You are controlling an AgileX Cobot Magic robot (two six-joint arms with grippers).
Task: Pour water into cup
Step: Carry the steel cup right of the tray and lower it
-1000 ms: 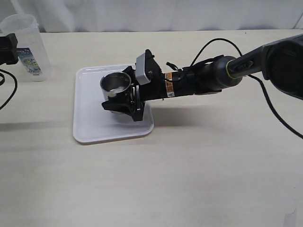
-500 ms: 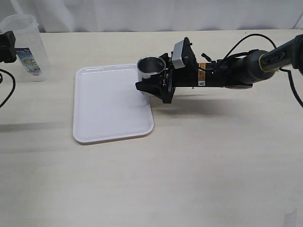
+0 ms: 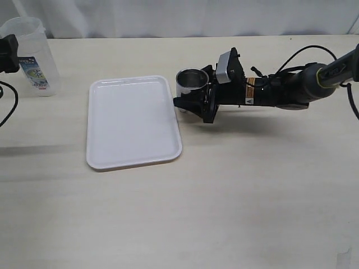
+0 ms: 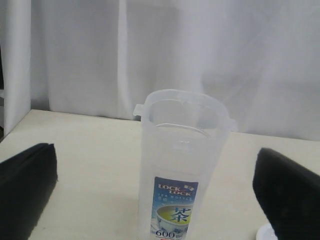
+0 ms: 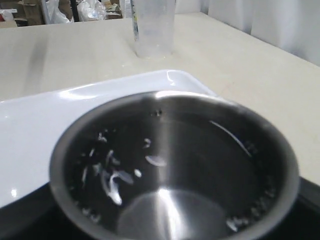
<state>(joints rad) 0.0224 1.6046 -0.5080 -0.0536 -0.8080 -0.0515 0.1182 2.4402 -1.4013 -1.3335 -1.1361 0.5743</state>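
Note:
The cup (image 3: 192, 83), short brushed steel, stands upright in my right gripper (image 3: 188, 102), which is shut on it just off the right edge of the white tray (image 3: 132, 126). In the right wrist view the cup (image 5: 170, 165) fills the picture, dark inside with shiny drops of water (image 5: 111, 182) on its wall. At the table's far left corner my left gripper (image 3: 7, 53) is open. Its black fingers (image 4: 27, 192) stand wide on either side of the clear labelled container (image 4: 177, 165) without touching it. Whether the container holds water I cannot tell.
The tray lies flat left of centre with nothing on it. The right arm and its cables (image 3: 291, 89) stretch low over the table from the right. A white curtain (image 4: 165, 45) hangs behind the table's far edge.
My right gripper has carried the cup to the right, from over the tray's middle to just past the tray's right edge. The left gripper and the container have not moved.

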